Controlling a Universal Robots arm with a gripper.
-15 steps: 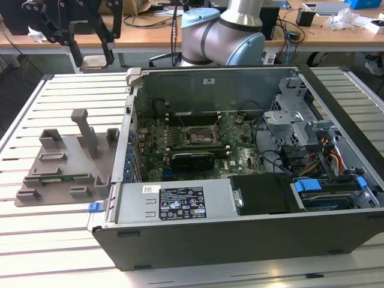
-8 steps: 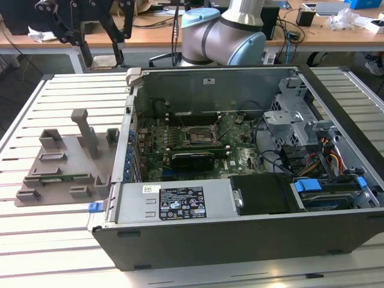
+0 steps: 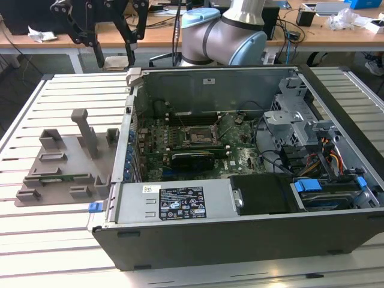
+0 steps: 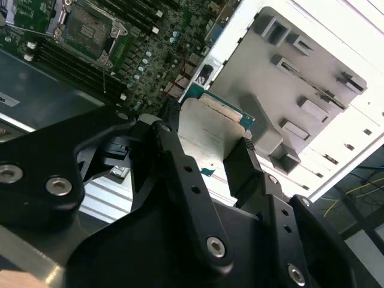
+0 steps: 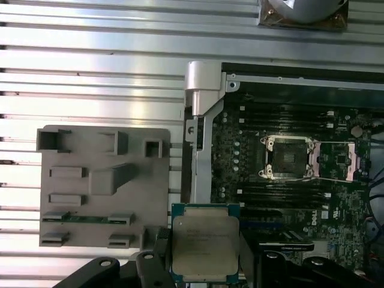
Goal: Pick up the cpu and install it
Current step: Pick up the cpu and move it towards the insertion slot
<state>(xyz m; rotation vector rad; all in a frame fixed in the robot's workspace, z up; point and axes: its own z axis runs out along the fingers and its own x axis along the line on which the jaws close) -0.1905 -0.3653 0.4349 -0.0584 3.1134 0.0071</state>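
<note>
The cpu (image 5: 205, 246), a flat square chip with a silvery top and green rim, sits clamped between the black fingers of my gripper (image 5: 205, 261). In the second wrist view the cpu (image 4: 207, 135) shows from a slant, with my gripper (image 4: 204, 144) shut on its two sides. In the exterior view my gripper (image 3: 114, 59) hangs high above the table, to the exterior view's left of the open computer case (image 3: 240, 240). The dark square socket (image 5: 289, 157) with its metal frame lies open on the motherboard (image 3: 197, 137), apart from the cpu.
A grey plastic holder tray (image 3: 66, 162) with posts and slots rests on the slatted table to the exterior view's left of the case. The case wall (image 5: 201, 156) stands between tray and motherboard. Cables and drive cages (image 3: 300, 132) crowd the case's right side.
</note>
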